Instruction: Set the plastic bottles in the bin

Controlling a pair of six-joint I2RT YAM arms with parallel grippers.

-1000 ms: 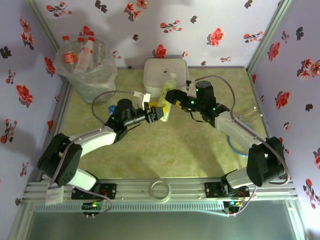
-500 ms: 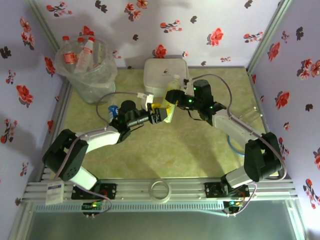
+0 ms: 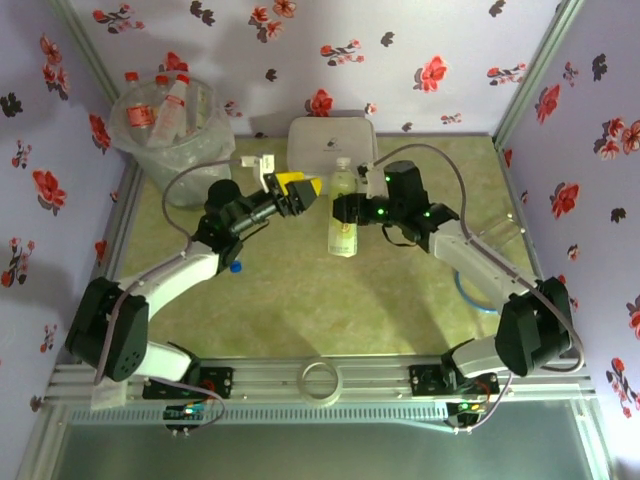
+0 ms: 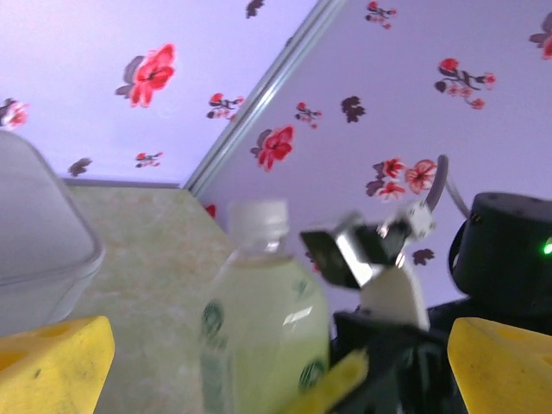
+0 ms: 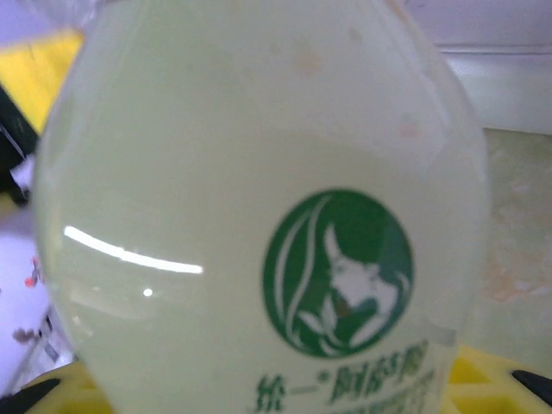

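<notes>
Pale green bottle (image 3: 343,238) is clamped by the closed right tool (image 3: 347,208); left tool (image 3: 298,190) is spread wide, nothing held.

Finding: a purpose-built robot test cell in a lab, not a lived-in room.

Evidence:
- The left arm (image 3: 170,280) and right arm (image 3: 480,265) are bolted to an aluminium rail (image 3: 260,375) at the near edge of the table (image 3: 300,300).
- Lilac wall panels (image 3: 420,30) printed with red flowers enclose three sides.
- Bare metal posts (image 3: 533,75) frame the corners.
- A green marbled sheet covers the table.
</notes>
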